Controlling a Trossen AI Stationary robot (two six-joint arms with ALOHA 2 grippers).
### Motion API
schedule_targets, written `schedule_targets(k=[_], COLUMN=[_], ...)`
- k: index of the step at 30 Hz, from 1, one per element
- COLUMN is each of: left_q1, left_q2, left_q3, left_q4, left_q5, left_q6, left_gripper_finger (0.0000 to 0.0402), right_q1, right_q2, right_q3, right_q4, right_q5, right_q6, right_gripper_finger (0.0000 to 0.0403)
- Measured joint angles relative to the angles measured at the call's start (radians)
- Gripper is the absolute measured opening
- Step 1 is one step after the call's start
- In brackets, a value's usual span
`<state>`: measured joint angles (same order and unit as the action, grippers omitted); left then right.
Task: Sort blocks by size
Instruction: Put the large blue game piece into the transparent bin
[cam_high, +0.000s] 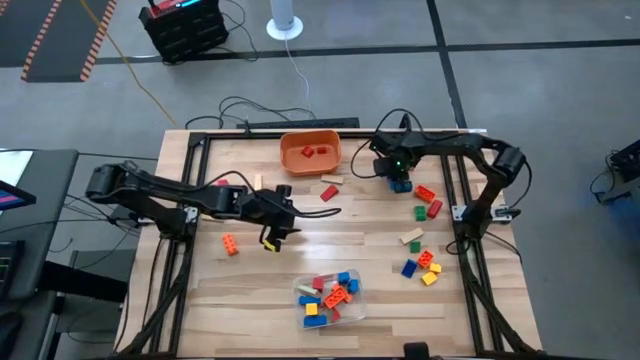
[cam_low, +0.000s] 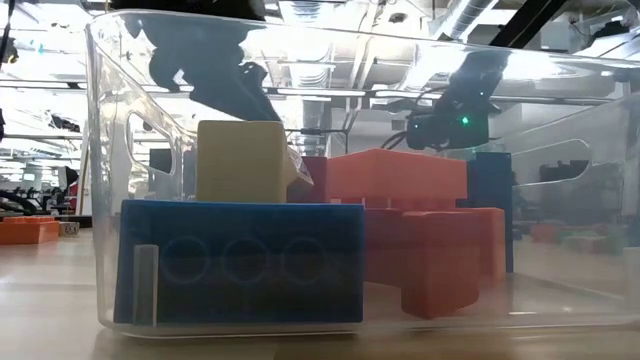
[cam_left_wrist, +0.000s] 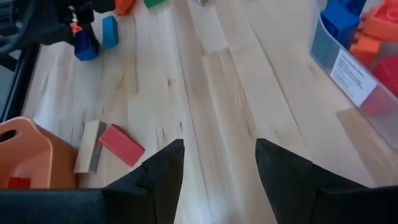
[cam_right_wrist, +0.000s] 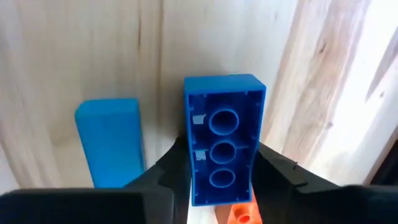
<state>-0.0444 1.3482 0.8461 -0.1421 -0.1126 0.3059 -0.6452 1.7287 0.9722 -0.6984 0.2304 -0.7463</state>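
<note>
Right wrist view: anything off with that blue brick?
The long blue brick between the right gripper fingers lies hollow side up, its three tubes showing, not studs. A second blue brick lies just beside it. Nothing looks damaged or spilled.

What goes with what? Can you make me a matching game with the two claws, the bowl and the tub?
Things:
1. right claw
2. left claw
3. orange bowl
4. clear tub

States:
A. holds a mixed pile of blocks
B. open over bare wood, holding nothing
C. holds red blocks only
D. closed around a long blue block

Pairs: 1-D, 2-B, 3-C, 4-A
</note>
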Motion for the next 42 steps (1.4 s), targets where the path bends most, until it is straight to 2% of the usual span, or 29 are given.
schedule_targets(k=[6,12,17,21,31,36,42], left_q1=[0.001,-0.015,-0.028,-0.033,-0.034,-0.034,-0.037], left_q2=[-0.007,-0.024,-0.035,-0.034,-0.034,-0.040,-0.063], left_q3=[0.000,0.000,0.000,0.000,0.000,0.002,0.004], left_q4=[-0.085,-0.115,-0.129,-0.151,-0.187,-0.180,-0.152], left_q5=[0.000,-0.012,-0.027,-0.041,-0.088,-0.136,-0.173], left_q6=[-0.037,-0.083,-0.110,-0.111,-0.165,-0.242,-0.317], left_gripper_finger=[0.0194,0.0194,0.0194,0.0194,0.0194,0.0194,0.0194], right_q1=[0.042,0.145,0.275,0.424,0.834,0.950,1.018], right_q2=[0.002,-0.100,-0.212,-0.261,-0.268,-0.261,-0.180], right_q3=[0.077,0.124,0.127,0.127,0.127,0.127,0.126], right_q4=[-0.125,-0.160,-0.148,-0.084,0.146,0.295,0.387], right_q5=[-0.010,-0.010,-0.114,-0.216,-0.241,-0.263,-0.297], right_q6=[0.126,0.188,0.298,0.426,0.646,0.758,0.861], right_gripper_finger=[0.0153,0.0153,0.0173,0.0171,0.0180,0.0176,0.0181])
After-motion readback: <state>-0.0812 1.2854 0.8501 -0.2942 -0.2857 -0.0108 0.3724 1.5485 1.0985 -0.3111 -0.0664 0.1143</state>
